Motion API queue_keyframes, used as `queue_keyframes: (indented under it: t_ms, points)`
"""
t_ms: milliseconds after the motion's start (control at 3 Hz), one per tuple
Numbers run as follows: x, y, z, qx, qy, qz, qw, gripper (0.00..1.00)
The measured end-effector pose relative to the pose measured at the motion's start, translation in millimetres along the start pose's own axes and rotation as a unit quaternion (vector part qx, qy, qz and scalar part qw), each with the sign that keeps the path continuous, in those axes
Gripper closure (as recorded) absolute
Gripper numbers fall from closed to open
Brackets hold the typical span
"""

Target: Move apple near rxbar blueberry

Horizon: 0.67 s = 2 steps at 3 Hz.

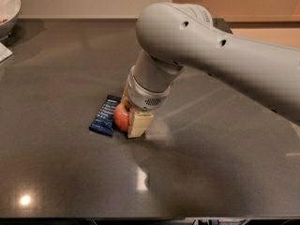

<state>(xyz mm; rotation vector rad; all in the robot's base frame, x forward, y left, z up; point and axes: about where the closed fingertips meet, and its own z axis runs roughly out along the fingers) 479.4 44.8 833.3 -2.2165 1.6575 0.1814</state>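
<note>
Your pincer [128, 121], low on the grey worktop [211, 172], is releasing the round red apple [121, 117] just beside the navy rxbar blueberry wrapper [105, 115].

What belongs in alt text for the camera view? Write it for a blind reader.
A grey robot arm reaches down to a dark table, its claw at a red apple right beside a blue bar. A white bowl sits at the far left corner.
</note>
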Motion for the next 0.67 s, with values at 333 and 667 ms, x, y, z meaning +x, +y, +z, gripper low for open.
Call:
queue_keyframes:
  t_ms: [333,667]
  points:
    - [-0.7,0.6,-0.6,0.000,0.001,-0.001,1.0000,0.00]
    - [-0.7,0.6,-0.6,0.000,0.001,-0.001,1.0000,0.00]
